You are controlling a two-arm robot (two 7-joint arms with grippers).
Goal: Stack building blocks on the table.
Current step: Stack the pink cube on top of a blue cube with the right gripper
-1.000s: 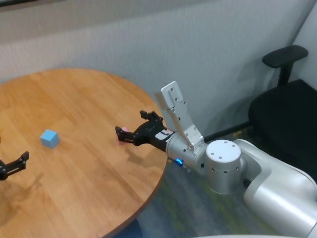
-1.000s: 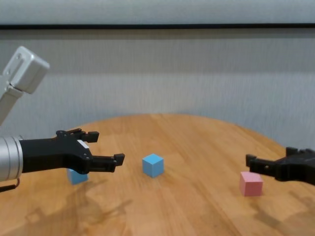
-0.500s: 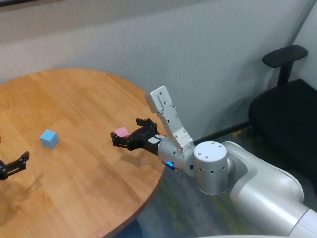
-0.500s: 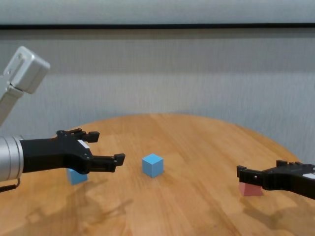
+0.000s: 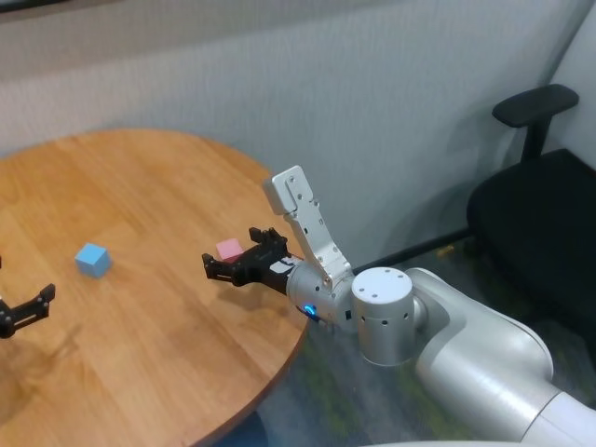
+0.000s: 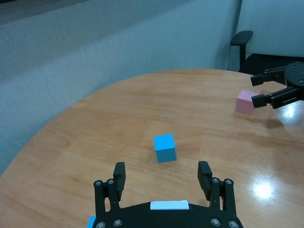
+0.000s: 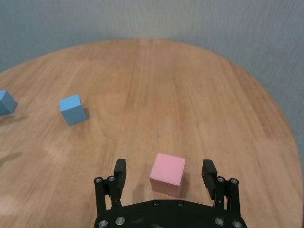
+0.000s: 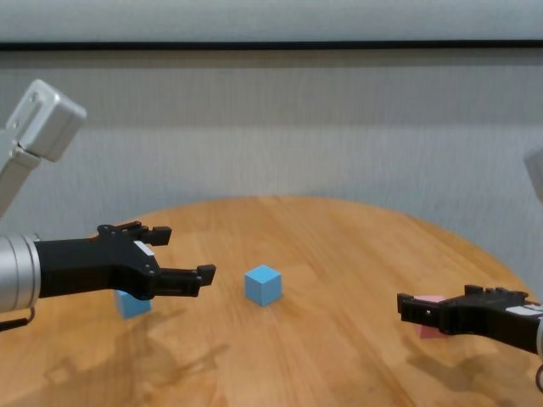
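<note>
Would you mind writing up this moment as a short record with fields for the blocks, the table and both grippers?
pink block: on the table near its right edge, between the open fingers of the right gripper, not gripped
middle blue block: alone near the table's centre
left blue block: partly hidden behind the left gripper
stacking: none, all three apart
table: round, wooden
right gripper: open, low, straddling the pink block
left gripper: open, hovering above the table's left side, holding nothing

Left pincer (image 6: pixel 164 176) gapes just short of a blue cube (image 6: pixel 165 147).
</note>
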